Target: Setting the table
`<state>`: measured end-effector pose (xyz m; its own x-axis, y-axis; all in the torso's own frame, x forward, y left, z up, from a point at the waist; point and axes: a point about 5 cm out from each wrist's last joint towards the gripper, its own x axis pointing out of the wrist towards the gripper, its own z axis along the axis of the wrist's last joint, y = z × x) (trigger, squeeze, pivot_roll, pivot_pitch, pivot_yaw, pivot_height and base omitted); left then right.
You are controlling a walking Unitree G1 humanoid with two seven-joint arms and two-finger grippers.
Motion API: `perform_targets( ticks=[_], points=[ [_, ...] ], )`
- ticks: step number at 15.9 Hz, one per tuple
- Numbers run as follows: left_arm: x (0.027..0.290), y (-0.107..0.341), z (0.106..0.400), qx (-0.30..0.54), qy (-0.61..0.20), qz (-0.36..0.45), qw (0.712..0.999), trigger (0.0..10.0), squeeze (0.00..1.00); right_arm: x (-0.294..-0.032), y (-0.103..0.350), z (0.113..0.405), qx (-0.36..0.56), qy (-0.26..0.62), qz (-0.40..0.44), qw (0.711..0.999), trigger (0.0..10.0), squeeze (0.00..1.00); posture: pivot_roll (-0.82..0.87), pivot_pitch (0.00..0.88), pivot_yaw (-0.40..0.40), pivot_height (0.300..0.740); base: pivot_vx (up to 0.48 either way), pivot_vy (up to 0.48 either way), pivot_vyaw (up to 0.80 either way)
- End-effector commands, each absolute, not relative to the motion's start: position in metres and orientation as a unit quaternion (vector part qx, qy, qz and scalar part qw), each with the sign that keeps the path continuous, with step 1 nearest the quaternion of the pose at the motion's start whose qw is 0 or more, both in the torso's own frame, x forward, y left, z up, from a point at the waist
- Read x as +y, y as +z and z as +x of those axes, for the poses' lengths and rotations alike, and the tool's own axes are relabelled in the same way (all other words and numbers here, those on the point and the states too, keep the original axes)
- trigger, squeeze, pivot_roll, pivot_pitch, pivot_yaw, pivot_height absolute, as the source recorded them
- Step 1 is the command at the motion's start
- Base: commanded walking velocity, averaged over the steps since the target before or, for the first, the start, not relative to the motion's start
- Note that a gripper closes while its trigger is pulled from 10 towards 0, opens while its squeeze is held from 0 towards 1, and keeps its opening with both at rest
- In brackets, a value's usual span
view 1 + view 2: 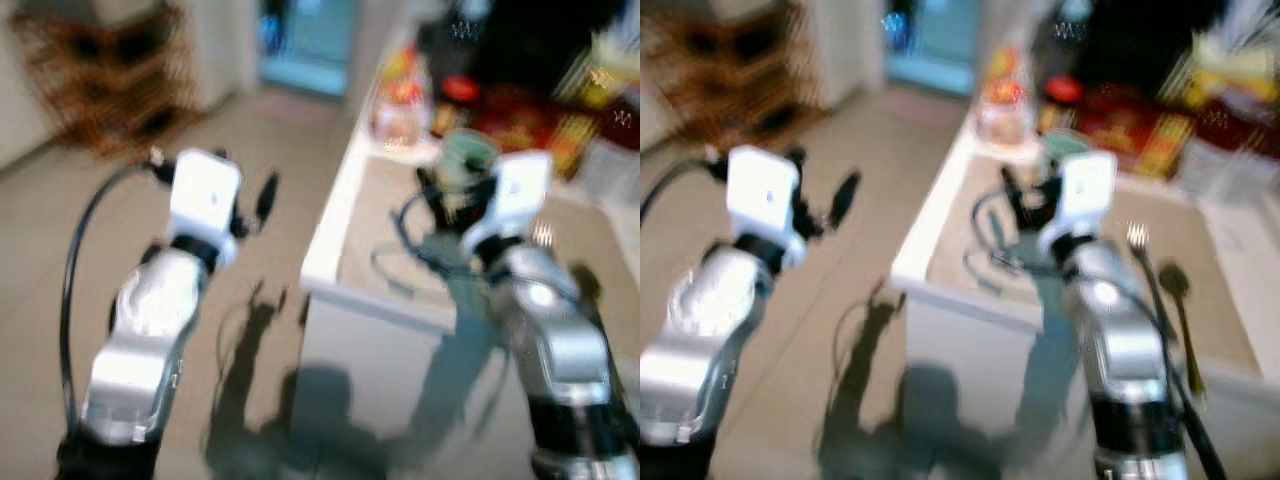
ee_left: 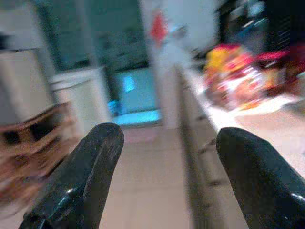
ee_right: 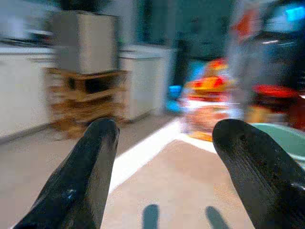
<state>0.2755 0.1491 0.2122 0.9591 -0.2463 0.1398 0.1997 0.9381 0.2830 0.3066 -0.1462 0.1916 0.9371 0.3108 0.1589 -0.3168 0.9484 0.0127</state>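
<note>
Frames blurred. Our left gripper (image 2: 162, 176) is spread and empty over the floor; right gripper (image 3: 164, 176) likewise spread, empty, above the table (image 1: 940, 225). Fork (image 1: 1137, 240) and spoon (image 1: 1175, 285) lie right of it. We should steady first.

Pretty blurry, but the fork (image 1: 1137, 240) and spoon (image 1: 1175, 282) look like shiny metal on the matt beige table (image 1: 960, 215). Beyond the table, a wooden rack (image 3: 88, 98). Both arms look glossy silver.

floor (image 1: 270, 160): beige tile | rack (image 1: 110, 80): wooden, far left | doorway (image 1: 305, 45): blue-lit | view: blurred
</note>
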Motion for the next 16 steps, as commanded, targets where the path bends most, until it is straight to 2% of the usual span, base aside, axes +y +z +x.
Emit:
perform_targets(
  ticks=[1,4,5,6,10,16],
  points=[
    [0.147,0.210,0.277,-0.079,-0.111,0.119,0.984,10.0,0.00,-0.154,0.192,0.307,-0.064,0.159,0.025,0.985,10.0,0.00,-0.01,0.000,-0.074,0.740,0.000,0.000,0.00],
    [0.149,0.208,0.278,-0.072,-0.114,0.142,0.981,10.0,0.00,-0.154,0.191,0.309,-0.057,0.165,0.035,0.984,10.0,0.00,-0.01,0.000,-0.074,0.740,0.000,0.000,0.00],
    [0.148,0.211,0.277,-0.082,-0.128,0.139,0.978,10.0,0.00,-0.160,0.192,0.314,-0.053,0.138,0.049,0.988,10.0,1.00,0.00,0.000,-0.080,0.740,0.000,0.000,0.00],
    [0.148,0.212,0.277,-0.086,-0.133,0.135,0.978,10.0,0.00,-0.162,0.193,0.315,-0.052,0.128,0.052,0.989,10.0,1.00,0.00,0.000,-0.080,0.740,0.000,0.000,0.00],
    [0.130,0.215,0.271,-0.093,-0.242,0.127,0.957,10.0,0.00,-0.190,0.194,0.332,-0.040,0.069,0.026,0.996,10.0,1.00,0.01,0.000,-0.080,0.740,0.000,0.000,0.00],
    [0.124,0.223,0.274,-0.100,-0.273,0.134,0.947,10.0,0.00,-0.202,0.191,0.380,-0.012,0.089,0.032,0.995,10.0,1.00,0.05,0.001,-0.077,0.740,0.000,0.000,0.00]
  ],
)
